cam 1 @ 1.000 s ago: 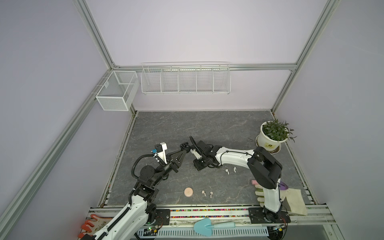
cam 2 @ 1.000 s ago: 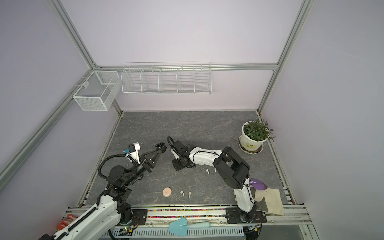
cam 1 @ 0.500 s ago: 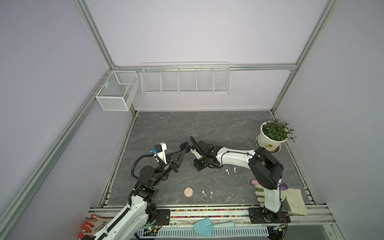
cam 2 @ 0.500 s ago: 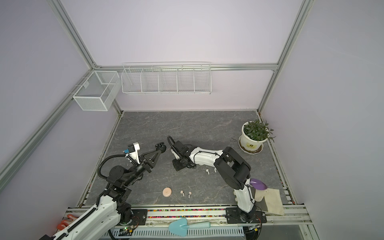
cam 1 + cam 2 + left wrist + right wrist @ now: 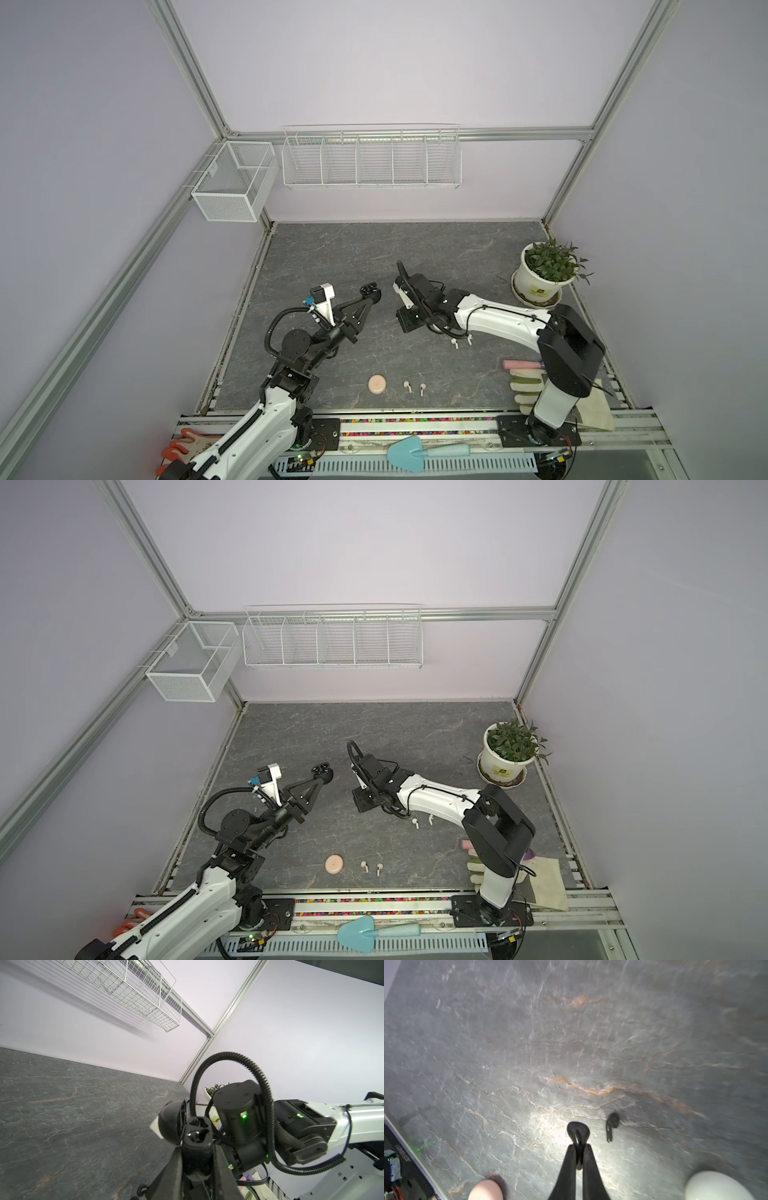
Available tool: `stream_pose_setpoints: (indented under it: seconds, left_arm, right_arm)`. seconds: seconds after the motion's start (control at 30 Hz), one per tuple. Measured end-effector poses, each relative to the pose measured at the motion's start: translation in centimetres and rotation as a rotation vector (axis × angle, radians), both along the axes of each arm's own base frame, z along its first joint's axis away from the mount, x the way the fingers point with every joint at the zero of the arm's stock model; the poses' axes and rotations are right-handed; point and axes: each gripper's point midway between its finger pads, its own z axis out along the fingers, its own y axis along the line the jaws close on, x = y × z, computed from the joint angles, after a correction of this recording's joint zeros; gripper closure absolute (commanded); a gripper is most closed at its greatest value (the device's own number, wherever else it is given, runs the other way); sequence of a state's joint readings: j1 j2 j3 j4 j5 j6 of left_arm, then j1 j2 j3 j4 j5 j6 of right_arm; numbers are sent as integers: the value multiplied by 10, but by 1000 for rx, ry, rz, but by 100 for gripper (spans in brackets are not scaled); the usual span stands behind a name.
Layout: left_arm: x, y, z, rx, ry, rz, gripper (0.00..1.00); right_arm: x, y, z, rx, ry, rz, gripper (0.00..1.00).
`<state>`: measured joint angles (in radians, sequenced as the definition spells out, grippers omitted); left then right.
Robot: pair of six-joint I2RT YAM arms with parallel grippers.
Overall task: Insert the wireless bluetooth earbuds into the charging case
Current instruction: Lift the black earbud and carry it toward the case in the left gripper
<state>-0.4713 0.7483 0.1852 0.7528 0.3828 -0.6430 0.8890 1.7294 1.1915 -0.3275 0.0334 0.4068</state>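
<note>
The right tool (image 5: 578,1148) is pinching a black earbud (image 5: 578,1130) by its stem, low at the worktop (image 5: 571,1043), with a second black earbud (image 5: 612,1125) lying just beside it. The left tool (image 5: 197,1145) is gripping the open black case (image 5: 196,1132), raised left of centre. White earbuds (image 5: 455,343) and pink earbuds (image 5: 407,385) are lying nearer, loose.

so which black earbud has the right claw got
The black earbud pinched in the right claw; the other black earbud lies loose beside it.

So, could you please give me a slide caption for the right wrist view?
Right gripper shut on a black earbud; second black earbud lies apart on the table.
</note>
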Motion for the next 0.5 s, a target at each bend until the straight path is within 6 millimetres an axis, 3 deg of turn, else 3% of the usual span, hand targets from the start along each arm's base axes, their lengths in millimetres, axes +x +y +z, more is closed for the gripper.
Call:
stream_pose_setpoints:
  seconds: [0.27, 0.5]
  left_arm:
    - [11, -13, 28, -49, -72, -45, 100]
    - [15, -18, 44, -71, -119, -66, 100]
  right_arm:
    - [22, -25, 68, 77, -158, -84, 93]
    - [25, -42, 124, 156, -271, -110, 93]
